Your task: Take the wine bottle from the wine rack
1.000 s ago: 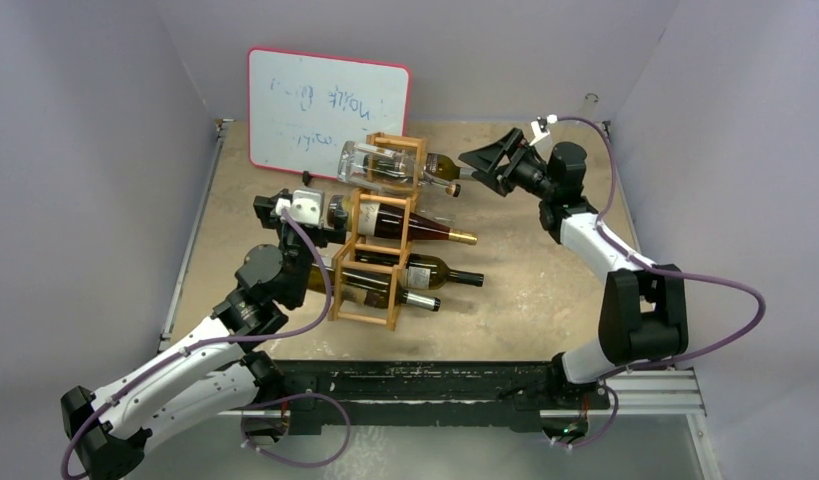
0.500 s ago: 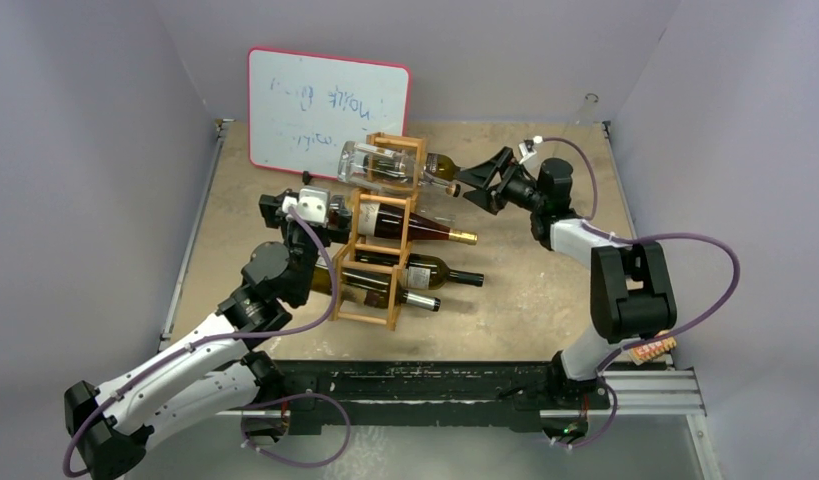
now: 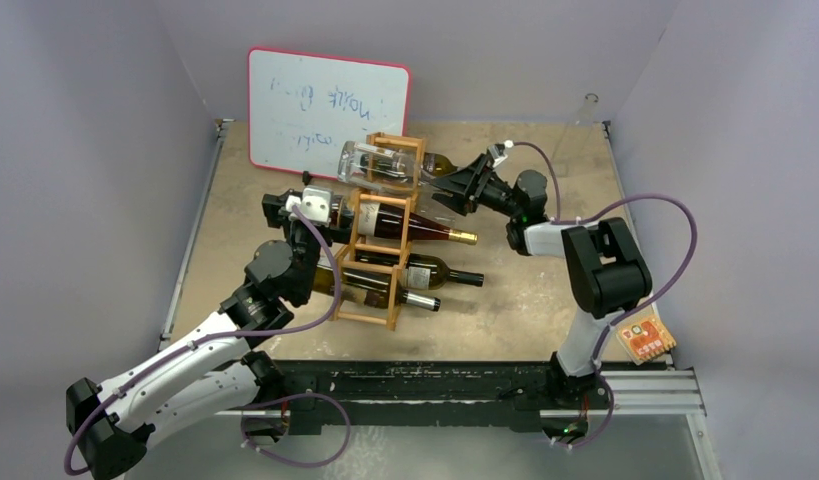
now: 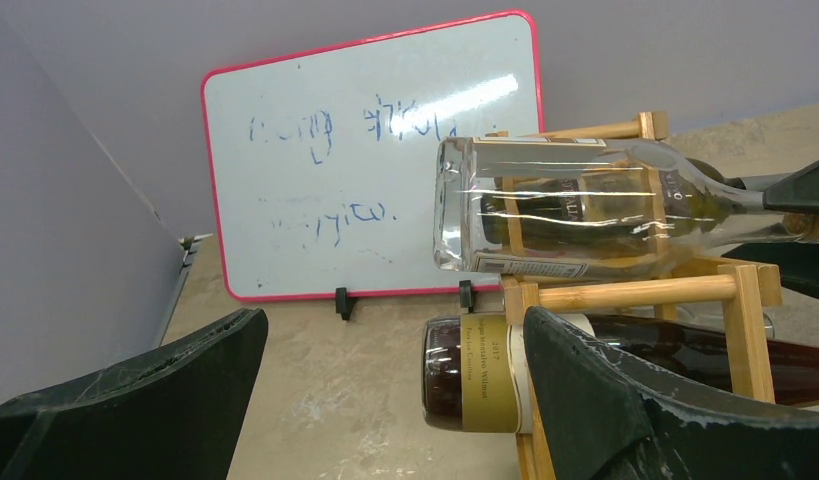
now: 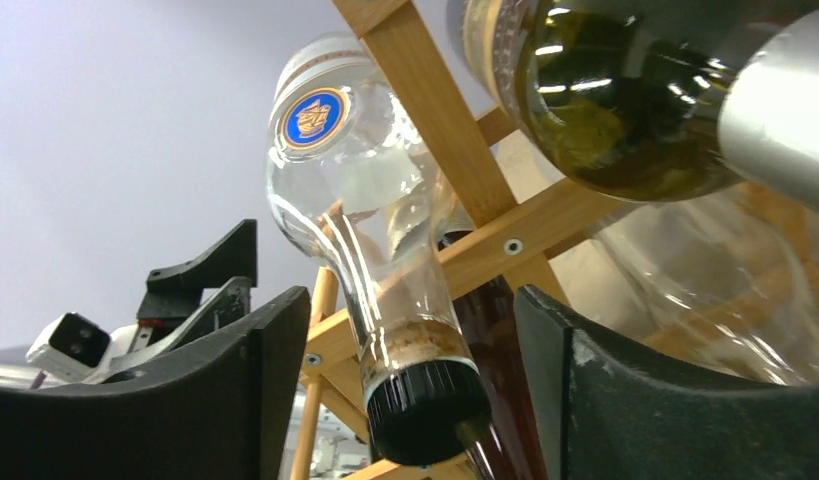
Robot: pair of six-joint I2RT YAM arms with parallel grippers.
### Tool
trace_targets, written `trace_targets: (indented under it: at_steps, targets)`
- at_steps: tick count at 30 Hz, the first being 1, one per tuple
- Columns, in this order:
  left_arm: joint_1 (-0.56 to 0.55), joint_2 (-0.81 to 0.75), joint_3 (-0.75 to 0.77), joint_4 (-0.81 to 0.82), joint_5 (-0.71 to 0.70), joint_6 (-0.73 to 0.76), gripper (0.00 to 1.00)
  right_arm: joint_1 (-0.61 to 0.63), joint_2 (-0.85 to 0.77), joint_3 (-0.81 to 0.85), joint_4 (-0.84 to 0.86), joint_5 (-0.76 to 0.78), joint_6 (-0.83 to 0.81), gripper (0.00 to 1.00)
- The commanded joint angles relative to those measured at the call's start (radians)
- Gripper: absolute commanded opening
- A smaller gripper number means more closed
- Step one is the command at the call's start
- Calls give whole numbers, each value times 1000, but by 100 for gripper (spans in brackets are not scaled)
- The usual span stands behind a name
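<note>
The tan wooden wine rack (image 3: 378,318) stands mid-table with several bottles lying in it. A clear bottle (image 3: 370,162) lies in the top opening. Its neck and black cap (image 5: 425,410) sit between my right gripper's (image 5: 410,330) open fingers without touching them. In the top view the right gripper (image 3: 455,186) is at the rack's right side. My left gripper (image 3: 337,215) is open and empty at the rack's left side. The base of a dark red bottle (image 4: 465,375) lies between its fingers (image 4: 625,400), nearer the right one. The rack also shows in both wrist views (image 4: 635,292) (image 5: 435,100).
A red-edged whiteboard (image 3: 328,112) stands behind the rack. An olive-green bottle (image 5: 605,110) lies next to the clear one. Two more bottles (image 3: 435,273) lie in the lower openings, necks pointing right. Grey walls close in the table on three sides.
My right gripper has moved left to the rack and now straddles the clear bottle's neck. My left gripper has edged right toward the red bottle's base.
</note>
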Motion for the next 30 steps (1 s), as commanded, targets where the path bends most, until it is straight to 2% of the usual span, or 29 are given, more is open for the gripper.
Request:
trace_targets:
  at_steps: [1,4,17,24,30]
  targets:
    - [-4,-3,9,37,4,-9,100,18,40,-1,263,-2,136,72]
    - [-4,-5,10,38,4,-9,100,20,66,-5,340,-3,190,64]
    - [-4,-4,10,37,4,-9,100,28,30,21,220,33,136,62]
    - [-4,-4,10,37,2,-9,100,29,12,40,161,50,103,54]
    - [-4,-3,10,35,-1,-7,100,29,-18,42,157,54,108,42]
